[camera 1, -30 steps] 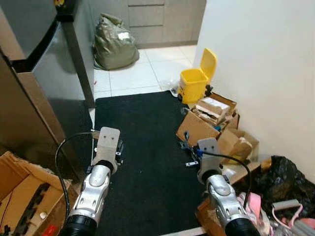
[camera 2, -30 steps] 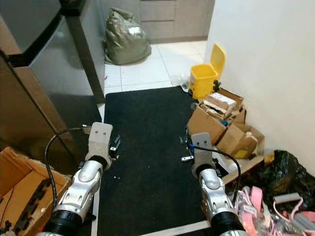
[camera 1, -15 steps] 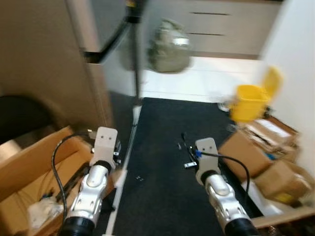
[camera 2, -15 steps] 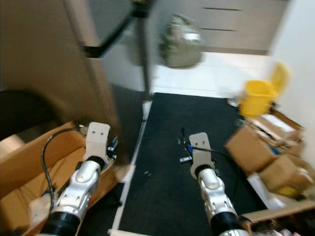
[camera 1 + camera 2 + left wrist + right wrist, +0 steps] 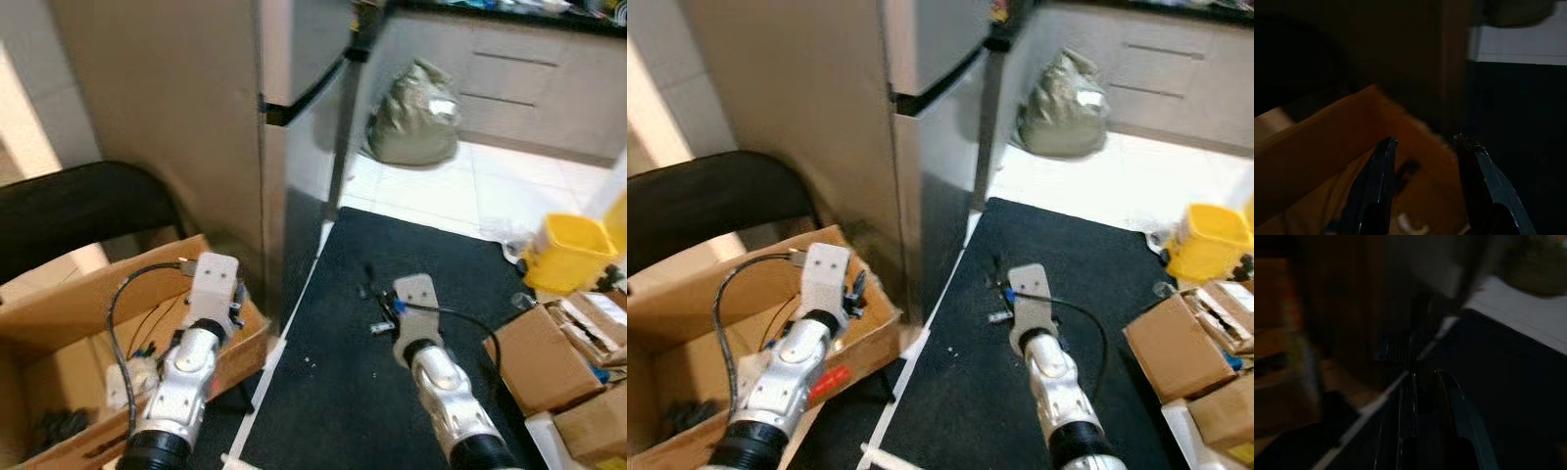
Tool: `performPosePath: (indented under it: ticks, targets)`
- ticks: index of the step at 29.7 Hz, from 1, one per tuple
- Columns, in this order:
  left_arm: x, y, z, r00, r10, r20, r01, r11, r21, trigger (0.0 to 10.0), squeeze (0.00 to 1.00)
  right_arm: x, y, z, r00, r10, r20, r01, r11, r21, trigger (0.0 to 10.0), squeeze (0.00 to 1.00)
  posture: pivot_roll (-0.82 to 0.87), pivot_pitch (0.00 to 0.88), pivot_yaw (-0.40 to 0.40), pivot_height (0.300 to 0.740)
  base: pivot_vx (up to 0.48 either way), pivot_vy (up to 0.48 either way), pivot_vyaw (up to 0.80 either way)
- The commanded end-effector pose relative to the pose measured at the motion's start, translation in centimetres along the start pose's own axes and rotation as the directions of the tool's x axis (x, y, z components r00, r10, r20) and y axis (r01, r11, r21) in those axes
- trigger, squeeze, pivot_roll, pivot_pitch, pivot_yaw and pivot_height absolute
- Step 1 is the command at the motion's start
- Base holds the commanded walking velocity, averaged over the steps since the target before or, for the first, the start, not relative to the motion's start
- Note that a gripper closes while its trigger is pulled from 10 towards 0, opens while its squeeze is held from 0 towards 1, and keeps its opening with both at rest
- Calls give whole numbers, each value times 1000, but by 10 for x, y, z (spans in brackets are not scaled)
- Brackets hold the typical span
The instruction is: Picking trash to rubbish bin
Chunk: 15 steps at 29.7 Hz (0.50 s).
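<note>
While your robot scans for trash, the left gripper (image 5: 1425, 161) hangs spread over the box (image 5: 59, 333), holding nothing. The right gripper (image 5: 1425, 396) sits nearly closed, empty, above the mat (image 5: 392, 284) beside that box; next, pick a target.

Yellow rubbish bin (image 5: 568, 255) upright on the white tiled floor, at the black mat's far right corner.

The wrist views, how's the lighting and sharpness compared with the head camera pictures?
Left wrist view: very dark, though the open black fingers and a cardboard box can be made out. Right wrist view: darker and smeared, the white floor the one bright patch. Eye views: well lit, softly blurred, the yellow bin plain.
</note>
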<state>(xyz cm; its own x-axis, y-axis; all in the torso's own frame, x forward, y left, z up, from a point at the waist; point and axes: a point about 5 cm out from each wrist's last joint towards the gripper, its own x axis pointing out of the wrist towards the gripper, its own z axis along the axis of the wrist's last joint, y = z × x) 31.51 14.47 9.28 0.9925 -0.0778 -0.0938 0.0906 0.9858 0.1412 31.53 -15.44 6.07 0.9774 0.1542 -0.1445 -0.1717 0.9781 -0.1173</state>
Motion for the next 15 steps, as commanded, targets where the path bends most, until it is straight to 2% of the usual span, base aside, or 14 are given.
performPosePath:
  ticks: [1, 15]
  targets:
    - [-3, -3, -6, 1000, -12, -24, 11, 1000, -9, 10000, 0, -2, 1, -4, 1000, 7, -15, -7, 1000, -1, 10000, 0, 19, 74, -30, 740, 0, 0, 800]
    - [-4, -8, -9, 999, -21, -48, 19, 999, -46, 10000, 0, -3, 0, -3, 1000, 12, -9, -12, 1000, 1, 10000, 0, 13, 85, -35, 740, 0, 0, 800]
